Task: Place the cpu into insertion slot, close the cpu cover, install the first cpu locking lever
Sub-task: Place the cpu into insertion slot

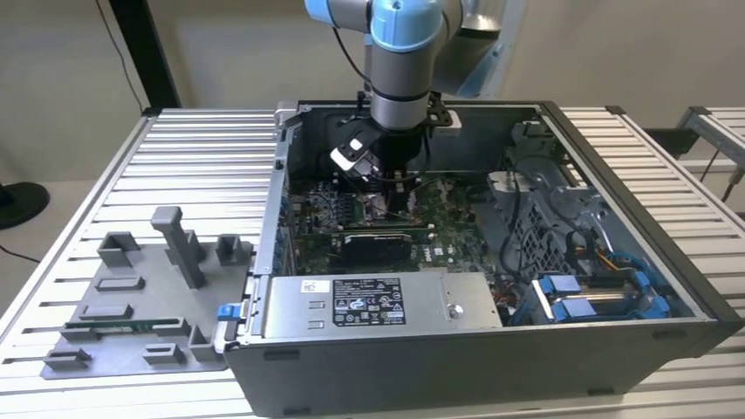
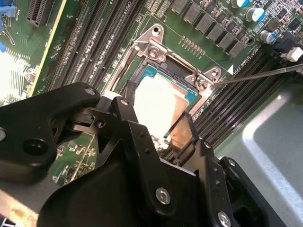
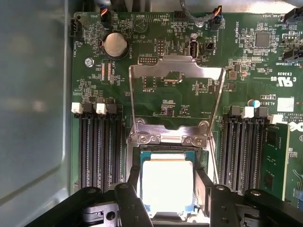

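Beige wall bkgd, slatted metal table.

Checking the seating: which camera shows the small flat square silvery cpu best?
The first wrist view: the cpu faces the camera squarely, with nearly its whole bright top showing. The second wrist view sees it obliquely, its near edge hidden. In the exterior view the blue-grey robot arm stands over that spot.
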You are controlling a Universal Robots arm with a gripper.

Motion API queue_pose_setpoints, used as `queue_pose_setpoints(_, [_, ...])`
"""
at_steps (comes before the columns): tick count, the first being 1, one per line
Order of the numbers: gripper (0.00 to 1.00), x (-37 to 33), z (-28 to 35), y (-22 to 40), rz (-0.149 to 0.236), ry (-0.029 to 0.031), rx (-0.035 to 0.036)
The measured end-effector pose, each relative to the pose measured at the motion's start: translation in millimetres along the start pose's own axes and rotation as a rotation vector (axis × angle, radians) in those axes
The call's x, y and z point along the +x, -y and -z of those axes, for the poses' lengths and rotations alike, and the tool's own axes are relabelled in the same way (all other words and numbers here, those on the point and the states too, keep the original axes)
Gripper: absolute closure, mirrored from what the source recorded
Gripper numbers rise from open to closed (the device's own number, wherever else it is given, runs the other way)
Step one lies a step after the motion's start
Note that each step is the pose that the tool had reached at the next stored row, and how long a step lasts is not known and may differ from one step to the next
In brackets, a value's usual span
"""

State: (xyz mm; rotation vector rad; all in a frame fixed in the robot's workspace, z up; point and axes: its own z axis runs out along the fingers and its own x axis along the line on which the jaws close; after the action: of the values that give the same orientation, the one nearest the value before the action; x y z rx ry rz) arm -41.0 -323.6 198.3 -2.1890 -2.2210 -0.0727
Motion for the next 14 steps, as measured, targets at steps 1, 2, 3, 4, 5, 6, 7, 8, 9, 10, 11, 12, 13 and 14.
queue_pose_setpoints(1, [1.00, -0.2, -0.2, 0.0, 0.000, -0.0001, 0.0000])
queue_pose_setpoints(2, [1.00, -0.4, -0.3, 0.0, 0.000, -0.0001, -0.0001])
queue_pose_setpoints(3, [1.00, -0.6, -0.5, 0.0, 0.000, -0.0002, -0.0001])
queue_pose_setpoints(4, [1.00, -0.7, -0.7, 0.0, 0.000, -0.0001, -0.0001])
queue_pose_setpoints(5, [1.00, -0.7, -1.0, 0.0, 0.000, 0.0002, 0.0001])
queue_pose_setpoints(6, [1.00, -0.8, -1.3, 0.0, 0.000, 0.0004, 0.0001])
queue_pose_setpoints(7, [1.00, -0.8, -1.6, 0.0, 0.000, 0.0006, 0.0002])
queue_pose_setpoints(8, [1.00, -0.8, -1.9, 0.0, 0.000, 0.0006, 0.0001])
queue_pose_setpoints(9, [1.00, -0.9, -2.1, 0.1, 0.000, 0.0007, 0.0002])
queue_pose_setpoints(10, [1.00, -0.8, -2.4, 0.0, -0.001, 0.0007, 0.0001])
queue_pose_setpoints(11, [1.00, -0.8, -2.5, 0.0, -0.002, 0.0009, 0.0001])
queue_pose_setpoints(12, [1.00, -0.7, -2.6, 0.0, -0.004, 0.0010, 0.0000])
queue_pose_setpoints(13, [1.00, -0.7, -2.6, 0.1, -0.006, 0.0010, -0.0001])
queue_pose_setpoints(14, [1.00, -0.7, -2.6, 0.1, -0.007, 0.0009, -0.0002])
